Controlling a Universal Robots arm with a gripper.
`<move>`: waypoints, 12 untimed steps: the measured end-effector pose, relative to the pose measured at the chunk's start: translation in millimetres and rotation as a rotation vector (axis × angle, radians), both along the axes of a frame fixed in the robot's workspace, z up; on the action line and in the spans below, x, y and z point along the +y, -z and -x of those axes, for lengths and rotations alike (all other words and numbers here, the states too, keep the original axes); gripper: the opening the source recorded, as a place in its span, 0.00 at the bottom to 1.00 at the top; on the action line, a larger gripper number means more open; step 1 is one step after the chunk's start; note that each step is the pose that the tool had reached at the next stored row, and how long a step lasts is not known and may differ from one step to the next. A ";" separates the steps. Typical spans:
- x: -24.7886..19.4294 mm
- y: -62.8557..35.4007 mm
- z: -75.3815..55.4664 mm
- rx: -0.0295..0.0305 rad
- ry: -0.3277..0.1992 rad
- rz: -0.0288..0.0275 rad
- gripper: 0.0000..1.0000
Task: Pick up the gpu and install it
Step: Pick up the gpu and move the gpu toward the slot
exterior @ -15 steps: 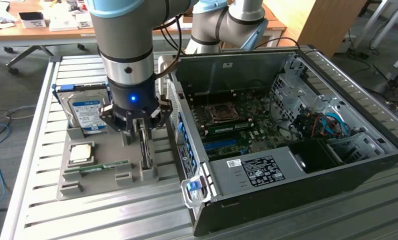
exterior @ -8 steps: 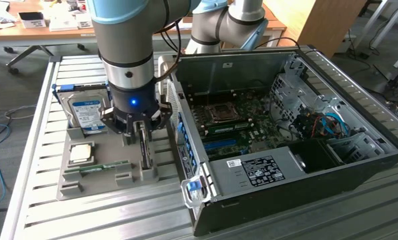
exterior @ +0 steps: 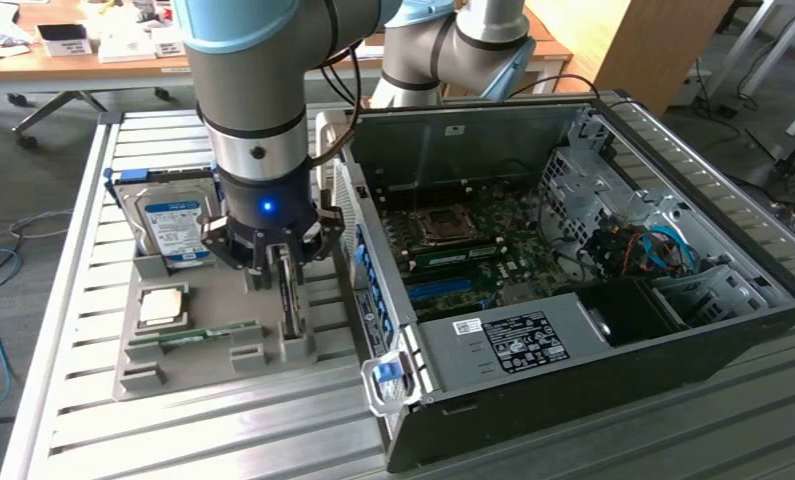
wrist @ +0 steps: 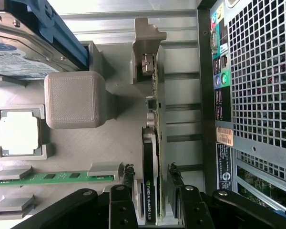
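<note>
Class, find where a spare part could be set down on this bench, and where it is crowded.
Free: the bare table slats between the grey tray, the computer case and the table's edge nearest the exterior camera. Crowded: the tray, carrying hard drive, CPU, RAM stick and gpu, with the end effector straddling the gpu.

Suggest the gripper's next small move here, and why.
Probably close the fingers: the open gripper straddles the upright GPU in its grey holder, one finger on each side with gaps showing, so nothing is gripped yet.
</note>
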State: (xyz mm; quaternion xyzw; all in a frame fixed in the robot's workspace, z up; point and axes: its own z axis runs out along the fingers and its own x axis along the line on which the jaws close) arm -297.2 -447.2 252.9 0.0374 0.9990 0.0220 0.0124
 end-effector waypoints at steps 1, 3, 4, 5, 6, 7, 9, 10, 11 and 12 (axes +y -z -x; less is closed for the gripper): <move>0.0 0.1 0.0 -0.0001 0.000 -0.0001 0.42; 0.0 0.3 0.0 -0.0002 0.000 -0.0002 0.42; 0.1 0.7 0.0 -0.0004 0.000 -0.0003 0.42; 0.1 1.2 0.0 -0.0004 0.000 -0.0004 0.42; 0.0 1.7 0.0 -0.0003 0.000 -0.0003 0.42; 0.0 2.2 0.0 -0.0001 0.000 -0.0001 0.42; 0.0 3.7 0.0 -0.0002 0.000 -0.0002 0.42; 0.0 4.4 0.0 -0.0002 0.000 -0.0002 0.42; 0.0 5.1 0.0 -0.0002 0.000 -0.0002 0.42; 0.0 5.8 0.0 -0.0002 0.000 -0.0002 0.42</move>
